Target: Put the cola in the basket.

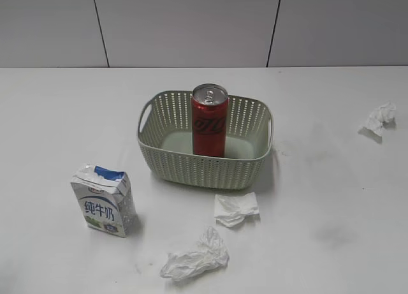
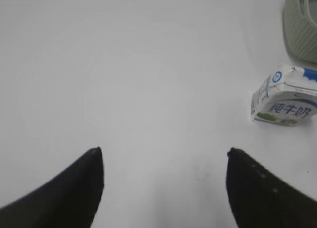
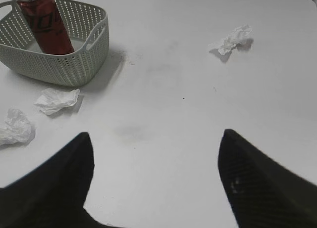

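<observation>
The cola [image 1: 210, 120] stands upright inside the basket [image 1: 203, 168], its top above the wall. Judged from this, placement is complete; nothing remains but to keep the arms clear. The left claw [image 2: 163, 154] and the right claw [image 3: 154, 135] are both spread wide, holding nothing, over bare table [image 1: 331, 205], well apart from the basket.

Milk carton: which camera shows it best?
The exterior view: the milk carton stands whole on the table, torn top and front print visible. The left wrist view shows it at the right edge, partly cut off. The right wrist view misses it entirely.
</observation>
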Robot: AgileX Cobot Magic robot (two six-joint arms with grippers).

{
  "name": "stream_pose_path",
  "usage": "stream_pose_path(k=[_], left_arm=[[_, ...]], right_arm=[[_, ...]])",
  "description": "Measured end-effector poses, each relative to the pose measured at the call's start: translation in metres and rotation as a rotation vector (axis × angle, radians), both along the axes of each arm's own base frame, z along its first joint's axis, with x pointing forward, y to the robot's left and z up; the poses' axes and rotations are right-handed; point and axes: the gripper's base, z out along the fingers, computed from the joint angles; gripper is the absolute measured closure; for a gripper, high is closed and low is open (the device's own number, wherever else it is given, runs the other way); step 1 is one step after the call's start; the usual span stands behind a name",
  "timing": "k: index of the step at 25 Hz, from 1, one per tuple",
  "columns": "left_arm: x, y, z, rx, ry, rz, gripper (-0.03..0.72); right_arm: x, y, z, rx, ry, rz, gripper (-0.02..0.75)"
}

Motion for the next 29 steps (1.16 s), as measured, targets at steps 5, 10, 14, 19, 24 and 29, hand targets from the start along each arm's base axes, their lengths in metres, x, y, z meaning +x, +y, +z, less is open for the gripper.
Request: stream_pose_path(k=[5,10,14,19,24,29], left_arm=[[-0.025,0.0,-0.024,-0.013,-0.023,0.014,0.099],[-0.038,0.001,-0.039,-0.021,-0.045,0.027,0.099],[-0.051,0.001,-0.035,-0.023,-0.13,0.027,0.099],[-0.073,0.001,-0.031,-0.026,-0.273,0.027,0.099],[-0.093,0.001,-0.031,-0.03,-0.394,0.026,0.099],[-0.094,0.001,-0.031,-0.031,-0.405,0.026,0.099]], right_arm=[[0.0,0.0,0.0,0.001,0.0,-0.001,0.148],[0.0,0.0,0.0,0.0,0.0,0.0,0.148],[0.0,0.0,0.0,0.0,0.0,0.0,0.148],[0.0,0.0,0.0,0.0,0.0,0.0,0.148],[0.0,0.0,0.0,0.0,0.0,0.0,0.148],[0.0,0.0,0.0,0.001,0.0,0.0,0.148]])
